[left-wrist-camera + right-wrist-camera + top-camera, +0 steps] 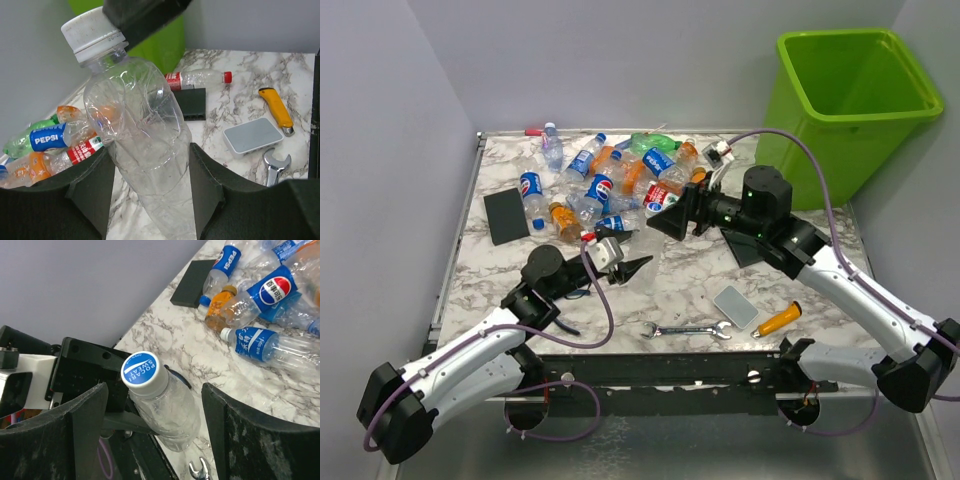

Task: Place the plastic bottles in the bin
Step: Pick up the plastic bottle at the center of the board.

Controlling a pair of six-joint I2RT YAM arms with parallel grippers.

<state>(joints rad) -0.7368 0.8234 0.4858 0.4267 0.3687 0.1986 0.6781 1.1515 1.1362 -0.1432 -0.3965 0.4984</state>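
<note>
My left gripper (pixel 635 262) (pixel 150 150) is shut on the lower body of a clear crushed plastic bottle (pixel 651 250) (pixel 135 125), held tilted above the table. Its white cap, blue on top (pixel 144 371), points toward my right gripper (pixel 665 225) (pixel 155 390). That gripper is open, its fingers (pixel 90 415) standing either side of the cap end and apart from it. Several more plastic bottles (pixel 610 180) (pixel 260 295) lie in a pile at the back of the table. The lime-green bin (pixel 820 150) stands off the table's far right corner.
A wrench (pixel 685 330), a grey slab (pixel 735 305) and an orange-handled tool (pixel 777 320) lie near the front edge. One black slab (pixel 505 215) lies at the left, another (pixel 745 245) under my right arm. A red-capped bottle (pixel 200 78) lies beside that slab.
</note>
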